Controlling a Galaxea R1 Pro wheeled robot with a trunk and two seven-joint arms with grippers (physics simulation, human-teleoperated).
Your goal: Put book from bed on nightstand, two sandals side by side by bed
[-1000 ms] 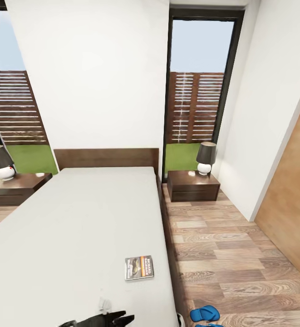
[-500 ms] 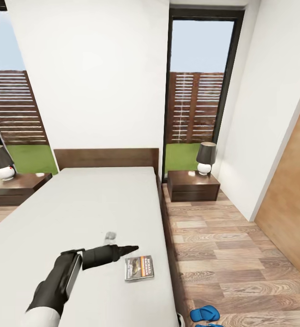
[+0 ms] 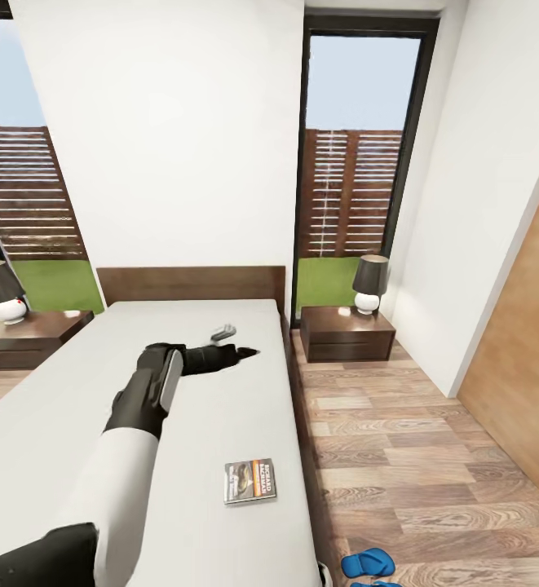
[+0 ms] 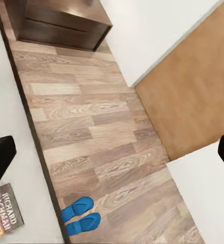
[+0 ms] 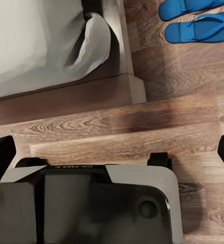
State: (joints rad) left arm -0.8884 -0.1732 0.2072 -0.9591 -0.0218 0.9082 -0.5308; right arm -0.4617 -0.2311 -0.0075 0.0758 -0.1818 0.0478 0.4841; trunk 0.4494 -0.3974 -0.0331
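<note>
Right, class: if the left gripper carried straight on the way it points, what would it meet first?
The left gripper would probably clear the bed and meet the wood floor beside it; depth is unclear.

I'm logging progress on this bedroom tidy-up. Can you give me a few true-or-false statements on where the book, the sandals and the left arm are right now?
1. The book lies on the bed, near its edge on the floor side. True.
2. The left gripper is clamped on the book. False: it reaches out over the mattress toward the headboard, well past the book, holding nothing.
3. The two sandals lie side by side on the wood floor next to the bed. True.
4. The book rests on the nightstand. False: the nightstand bears a lamp, not the book.
5. The sandals are red. False: they are bright blue.
</note>
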